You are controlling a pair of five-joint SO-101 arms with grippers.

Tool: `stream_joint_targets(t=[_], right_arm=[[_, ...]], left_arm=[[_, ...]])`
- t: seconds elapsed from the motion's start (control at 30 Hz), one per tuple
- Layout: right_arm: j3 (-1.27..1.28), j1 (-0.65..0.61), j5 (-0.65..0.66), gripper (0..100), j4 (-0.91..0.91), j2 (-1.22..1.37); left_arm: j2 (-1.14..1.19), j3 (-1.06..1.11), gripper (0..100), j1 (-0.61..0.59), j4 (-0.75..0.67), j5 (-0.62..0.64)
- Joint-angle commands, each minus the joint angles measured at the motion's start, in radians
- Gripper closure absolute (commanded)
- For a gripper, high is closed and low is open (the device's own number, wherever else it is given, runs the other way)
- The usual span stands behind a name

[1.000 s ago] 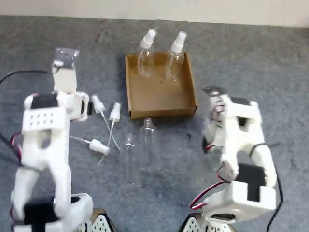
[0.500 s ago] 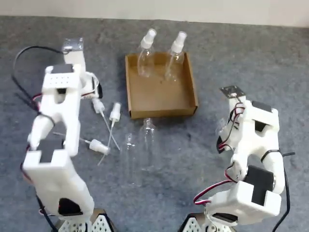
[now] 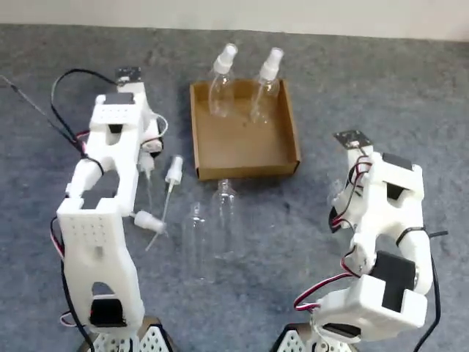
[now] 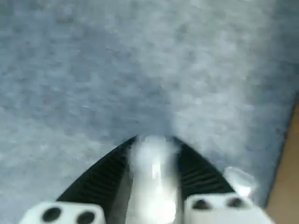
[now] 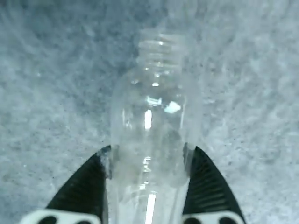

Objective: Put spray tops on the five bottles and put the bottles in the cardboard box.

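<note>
The left gripper (image 4: 154, 141) clamps a spray top (image 4: 154, 175) beside the cardboard box (image 3: 245, 171); the right gripper (image 5: 148, 156) clasps an uncapped bottle (image 5: 154, 107), whose neck the top should meet squarely.

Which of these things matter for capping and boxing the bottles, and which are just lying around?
Job: cardboard box; two capped bottles; two open bottles; two loose spray tops; bottle in right hand; spray top in left hand.
Incidental: grey carpet; arm cables.

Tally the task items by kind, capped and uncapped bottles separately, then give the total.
Capped bottles: 2
Uncapped bottles: 3, one in the right gripper
Loose spray tops: 3, one in the left gripper
Cardboard box: 1
Total: 9
</note>
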Motion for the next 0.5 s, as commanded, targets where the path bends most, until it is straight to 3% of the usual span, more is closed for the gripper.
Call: stream_joint_targets(t=[0.0,0.27,0.47], right_arm=[[-0.005,0.008,0.011,97.1,-0.002,-0.059],[-0.016,-0.008,0.006,97.5,-0.001,-0.062],[-0.031,-0.131,0.005,97.6,0.013,-0.074]], left_arm=[[-0.010,-0.105,100,0.018,0.072,-0.037],[-0.010,-0.639,100,0.016,0.376,-0.094],[-0.012,-1.023,100,0.004,0.525,-0.166]])
